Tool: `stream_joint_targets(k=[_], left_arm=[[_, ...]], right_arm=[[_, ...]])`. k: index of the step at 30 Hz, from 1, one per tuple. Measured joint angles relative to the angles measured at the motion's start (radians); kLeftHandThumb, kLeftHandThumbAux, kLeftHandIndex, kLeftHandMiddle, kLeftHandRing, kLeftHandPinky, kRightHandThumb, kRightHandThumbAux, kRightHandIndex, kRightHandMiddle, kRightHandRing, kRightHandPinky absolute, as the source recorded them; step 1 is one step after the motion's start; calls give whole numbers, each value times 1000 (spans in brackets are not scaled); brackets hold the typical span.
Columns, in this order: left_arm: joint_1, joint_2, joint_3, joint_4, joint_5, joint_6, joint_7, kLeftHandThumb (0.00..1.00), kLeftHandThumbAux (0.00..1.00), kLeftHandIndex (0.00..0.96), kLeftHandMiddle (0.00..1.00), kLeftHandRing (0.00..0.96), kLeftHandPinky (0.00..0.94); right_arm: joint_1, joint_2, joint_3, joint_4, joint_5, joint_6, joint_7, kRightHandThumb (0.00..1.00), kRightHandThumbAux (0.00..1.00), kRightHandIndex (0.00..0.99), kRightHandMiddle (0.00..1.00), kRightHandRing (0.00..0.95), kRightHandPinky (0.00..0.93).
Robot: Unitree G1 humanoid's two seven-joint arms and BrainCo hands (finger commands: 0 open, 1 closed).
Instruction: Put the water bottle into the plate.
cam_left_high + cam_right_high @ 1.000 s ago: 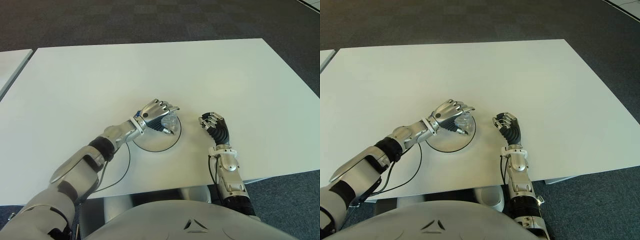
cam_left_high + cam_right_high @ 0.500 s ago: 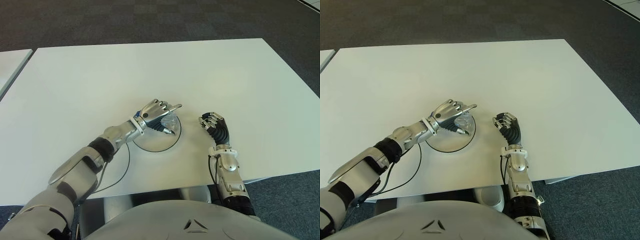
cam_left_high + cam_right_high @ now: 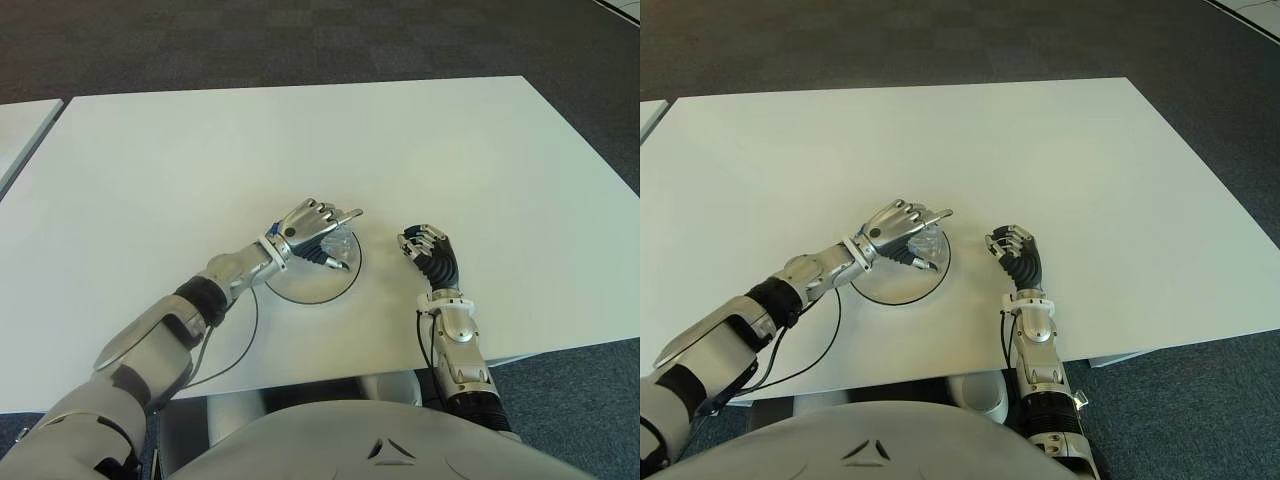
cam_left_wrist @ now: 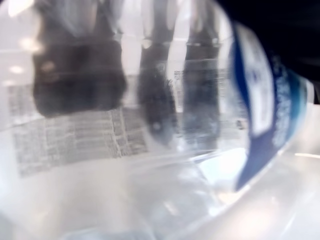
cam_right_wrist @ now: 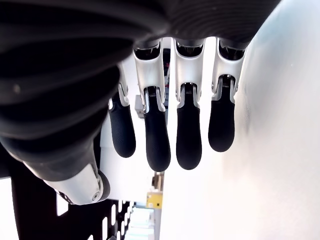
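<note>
The white table (image 3: 300, 130) carries a round, dark-rimmed plate (image 3: 312, 296) close to its near edge, about midway along it. The left hand (image 3: 312, 232) sits over the plate's far-right part, fingers curled round the water bottle (image 3: 338, 244), the forefinger sticking out straight. The wrist view is filled by the clear bottle with its blue label (image 4: 260, 100) and dark fingers (image 4: 80, 75) showing through the plastic, but the grip is loosening. The bottle is held over the plate's far-right rim; whether its base touches the plate I cannot tell.

The likely trouble is the release. The bottle hangs near the rim rather than the middle, so if the fingers let go here it could land half on the edge, tip, and roll onto the table. A thin clear bottle may also spring as the squeeze comes off.

Apart from the bottle, the plate holds nothing that I can see.

The right hand (image 3: 428, 252) shows to the right of the plate, fingers curled, holding nothing.
</note>
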Motion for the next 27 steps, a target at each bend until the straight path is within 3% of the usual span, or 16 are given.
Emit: stream_joint_targets(k=[27], left_arm=[[25, 19, -12, -50, -1, 8, -1, 177, 284, 0, 0, 0, 0]], right_arm=[[0, 0, 1, 0, -1, 0, -3, 702, 730, 429, 520, 521, 518]])
